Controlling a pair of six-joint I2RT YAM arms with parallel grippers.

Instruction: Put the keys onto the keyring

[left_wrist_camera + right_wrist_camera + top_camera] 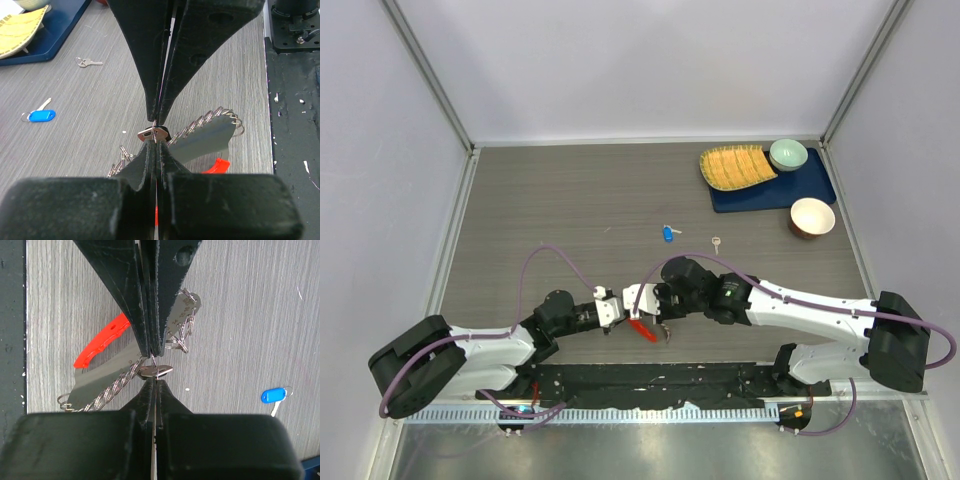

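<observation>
Both grippers meet tip to tip low over the table's near middle. My left gripper and right gripper are each shut on a thin wire loop. From that loop hangs a small metal key. Just under them the keyring's twisted silvery wire lies with a grey flat tag and its red fob. A blue-headed key and a plain silver key lie loose on the table farther back.
At the back right a dark blue mat carries a yellow woven plate and a pale green bowl. A brown bowl with a white inside stands next to the mat. A black base rail runs along the near edge.
</observation>
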